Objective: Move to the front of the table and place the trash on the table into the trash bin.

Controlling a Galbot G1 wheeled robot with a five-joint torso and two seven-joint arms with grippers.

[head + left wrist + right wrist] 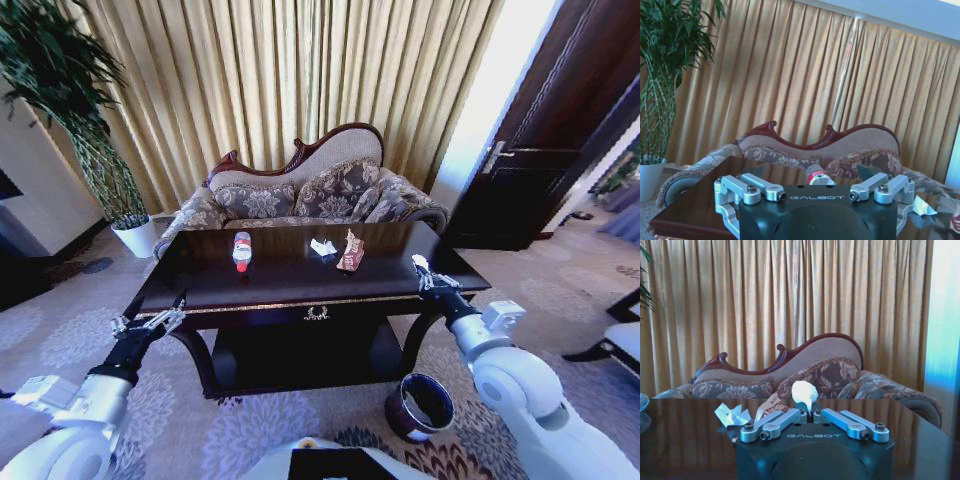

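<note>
The dark glossy table [200, 285] stands right in front of me. On its top lie a clear bottle with a red label [242, 250], crumpled white paper [322, 247] and a reddish-brown wrapper [351, 252]. The round dark trash bin [420, 405] sits on the carpet under the table's front right corner. My left gripper [152, 318] hovers open at the table's front left edge, well short of the bottle [816, 176]. My right gripper [428, 274] is shut, with a crumpled white tissue held, over the table's right edge. It points toward the paper [732, 415] and wrapper [771, 405].
A patterned sofa [300, 195] stands close behind the table, with curtains behind it. A potted plant in a white pot [135, 238] is at the far left. A dark door [540, 150] is at the right, and chair legs [610, 345] show at the right edge.
</note>
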